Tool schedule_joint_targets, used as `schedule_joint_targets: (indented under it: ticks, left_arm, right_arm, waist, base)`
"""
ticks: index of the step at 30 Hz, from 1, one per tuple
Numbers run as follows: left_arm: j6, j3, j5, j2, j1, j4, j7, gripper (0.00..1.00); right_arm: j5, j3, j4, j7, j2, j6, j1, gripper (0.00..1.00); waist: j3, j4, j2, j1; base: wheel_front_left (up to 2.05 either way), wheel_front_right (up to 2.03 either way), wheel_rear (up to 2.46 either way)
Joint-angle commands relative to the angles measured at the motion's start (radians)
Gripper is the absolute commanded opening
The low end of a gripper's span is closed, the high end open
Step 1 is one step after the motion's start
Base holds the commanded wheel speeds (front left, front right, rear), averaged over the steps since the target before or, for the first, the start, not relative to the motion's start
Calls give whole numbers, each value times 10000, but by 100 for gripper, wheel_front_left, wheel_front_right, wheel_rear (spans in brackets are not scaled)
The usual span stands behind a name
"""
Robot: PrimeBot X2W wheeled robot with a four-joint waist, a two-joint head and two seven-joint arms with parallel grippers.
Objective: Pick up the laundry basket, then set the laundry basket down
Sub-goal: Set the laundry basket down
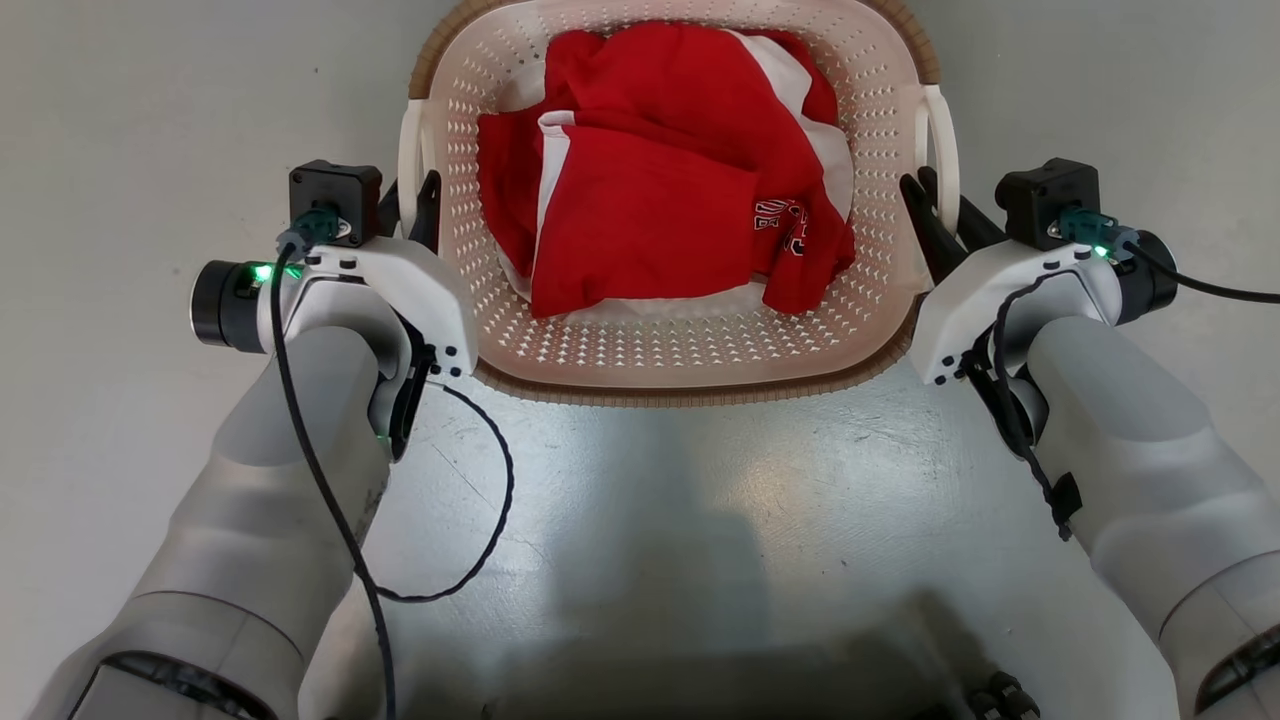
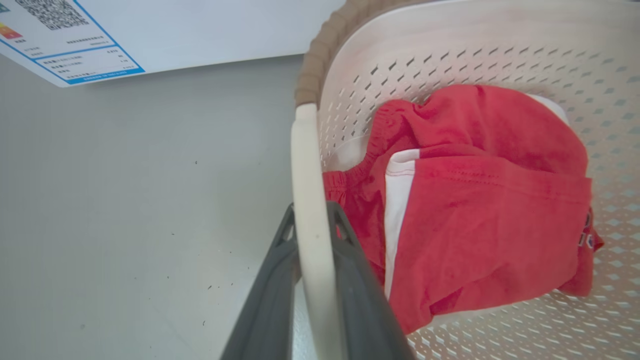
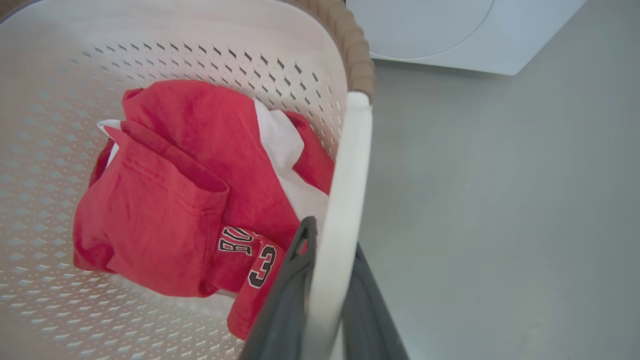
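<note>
On the grey floor [image 1: 650, 500] nearest the robot, the two pale forearms [image 1: 300, 480] are seen reaching out, one down each side. Just beyond them, the left gripper [image 1: 410, 205] is closed on the left handle [image 1: 408, 140] of the laundry basket [image 1: 690, 385], and the right gripper [image 1: 938, 210] is closed on the right handle [image 1: 942, 125]. In the left wrist view the white loop is pinched between the two dark fingers [image 2: 270, 300], one on each side of it. The same pinch is shown in the right wrist view, with the fingers [image 3: 285, 295] pressed against the loop from both sides.

The basket is held squarely between the arms, straight ahead. Inside it a red garment [image 1: 660, 200] with white panels is heaped, with a number printed on one fold. Farther off, past the far rim, the white front of a washing machine [image 3: 450, 35] is caught, apart from the basket, with a label [image 2: 75, 50] on it.

The set-down is judged to be the step in hand. Both handles are gripped, yet whether the base is clear of the floor cannot be told. Next, an even release by both grippers is called for, so that the basket is kept level and the load is not tipped.
</note>
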State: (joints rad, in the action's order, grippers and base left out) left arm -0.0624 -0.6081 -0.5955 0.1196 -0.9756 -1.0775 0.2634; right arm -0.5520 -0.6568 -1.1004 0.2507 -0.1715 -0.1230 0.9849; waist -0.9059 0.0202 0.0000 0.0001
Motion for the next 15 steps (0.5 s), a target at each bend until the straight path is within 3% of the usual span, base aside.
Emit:
schedule_joint_targets:
  ticks: [1, 11, 12, 13, 14, 15]
  left_arm:
    - [-32, 179, 226, 182, 83, -17, -17, 0]
    - [91, 390, 444, -45, 105, -526, -17, 0]
    - [84, 430, 424, -80, 101, -611, -17, 14]
    - [64, 475, 397, -117, 101, -705, -17, 78]
    - [33, 512, 371, -154, 101, -813, -17, 78]
    - [1, 545, 346, -189, 101, -917, -17, 100]
  right_arm:
    - [264, -130, 168, 110, 400, -77, -621, 0]
    - [656, 317, 6, 110, 515, -77, -686, 0]
    - [701, 395, -97, 110, 516, -77, -670, 41]
    - [755, 472, -210, 110, 523, -77, -650, 98]
    - [845, 540, -311, 110, 522, -77, -617, 100]
    - [928, 632, -360, 110, 532, -77, -593, 100]
  waist:
    - [-4, -1, 0, 0]
    - [29, -45, 0, 0]
    - [43, -55, 0, 0]
    - [59, -62, 0, 0]
    - [78, -66, 0, 0]
    - [100, -67, 0, 0]
  base:
    - [0, 0, 0]
    - [0, 0, 0]
    - [0, 0, 0]
    - [0, 0, 0]
    - [0, 0, 0]
    - [0, 0, 0]
